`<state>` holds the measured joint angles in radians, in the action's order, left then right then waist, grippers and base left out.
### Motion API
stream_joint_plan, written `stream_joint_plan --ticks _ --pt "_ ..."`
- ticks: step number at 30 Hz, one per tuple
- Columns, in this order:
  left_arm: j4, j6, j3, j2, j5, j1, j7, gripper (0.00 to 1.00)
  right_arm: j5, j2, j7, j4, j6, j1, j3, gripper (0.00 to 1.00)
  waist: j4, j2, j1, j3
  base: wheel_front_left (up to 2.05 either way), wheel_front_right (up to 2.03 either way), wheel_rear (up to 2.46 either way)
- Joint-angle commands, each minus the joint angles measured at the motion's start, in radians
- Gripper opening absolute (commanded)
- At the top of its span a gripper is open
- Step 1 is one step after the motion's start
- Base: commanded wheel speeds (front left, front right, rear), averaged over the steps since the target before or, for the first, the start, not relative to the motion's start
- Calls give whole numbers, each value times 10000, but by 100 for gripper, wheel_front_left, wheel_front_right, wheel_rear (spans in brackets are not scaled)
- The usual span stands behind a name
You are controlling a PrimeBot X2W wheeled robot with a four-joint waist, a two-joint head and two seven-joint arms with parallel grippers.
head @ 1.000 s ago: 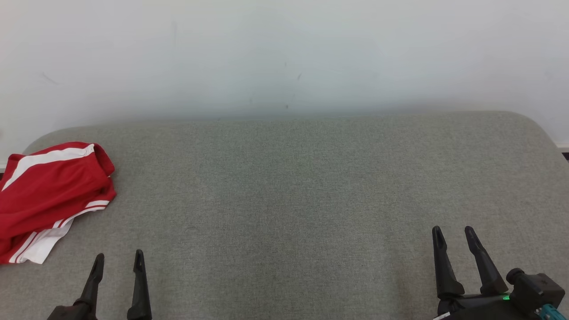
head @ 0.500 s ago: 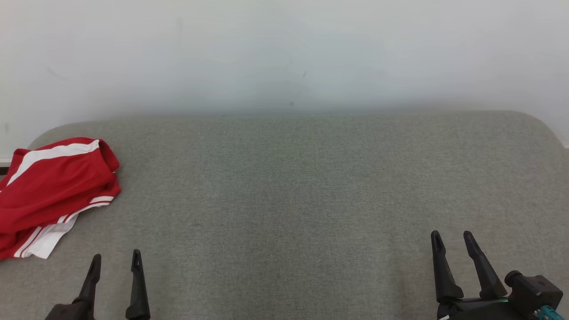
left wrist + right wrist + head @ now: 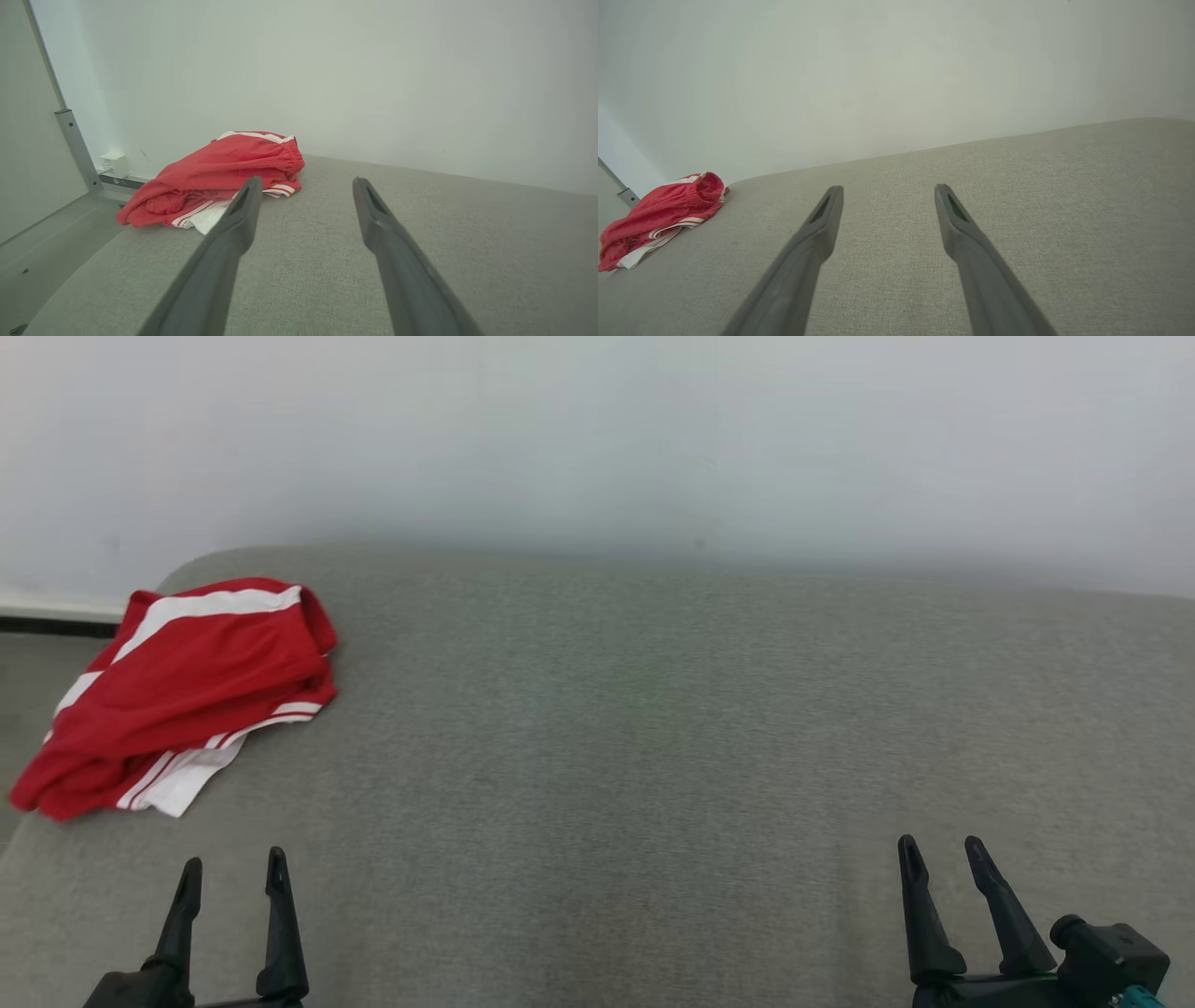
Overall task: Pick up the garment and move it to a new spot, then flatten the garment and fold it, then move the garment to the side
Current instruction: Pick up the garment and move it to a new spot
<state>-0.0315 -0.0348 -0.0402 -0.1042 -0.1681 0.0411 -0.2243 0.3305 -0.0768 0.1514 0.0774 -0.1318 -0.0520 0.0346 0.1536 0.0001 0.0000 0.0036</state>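
Grey fabric-topped bench (image 3: 653,709) w/ rounded far corners takes up most of the head view, backed by a plain pale wall (image 3: 597,429). A strip of grey floor (image 3: 23,672) shows past the bench's left end. Garment (image 3: 191,686) is red w/ white stripes & a gathered elastic waistband, prob. shorts. It lies crumpled in a loose heap at the far left corner of the bench, w/ its outer end right at the bench's left edge. A flap of white cloth pokes out from under the red on the near side. Left gripper (image 3: 233,859) shows at the lower left of the head view, over the near part of the bench. Its jaws are spread wide & hold nothing. The garment is ahead of it & a bit to its left, not touching. Right gripper (image 3: 939,842) is at the lower right. Its jaws are likewise wide & empty, well apart from the garment, w/ the whole middle of the bench btwn them. In the left wrist view the heap sits beyond the tip of the left-hand jaw. Behind the heap are a grey metal post (image 3: 74,144) & a small white box (image 3: 114,164) low on the wall.
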Motion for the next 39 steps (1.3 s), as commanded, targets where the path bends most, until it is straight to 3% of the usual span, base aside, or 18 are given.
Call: stream_joint_plan --ticks 1,12,25,39 --pt "-61 4 -13 -19 -48 -131 -86 100 79 5 71 34 21 -24 1 100 630 -1 0 165 0 0 0" --pt "-468 -79 -72 9 -158 -123 -327 100 104 -73 142 216 21 39 199 100 2151 -1 0 281 0 0 0" --pt "-792 -151 -104 77 -242 -113 -398 100 -78 -181 -3 137 21 23 313 100 3468 -1 0 333 0 0 0" --pt "-674 -242 -424 69 -327 -93 -411 100 -60 -256 -31 165 21 208 451 100 3524 -1 0 455 0 0 0"
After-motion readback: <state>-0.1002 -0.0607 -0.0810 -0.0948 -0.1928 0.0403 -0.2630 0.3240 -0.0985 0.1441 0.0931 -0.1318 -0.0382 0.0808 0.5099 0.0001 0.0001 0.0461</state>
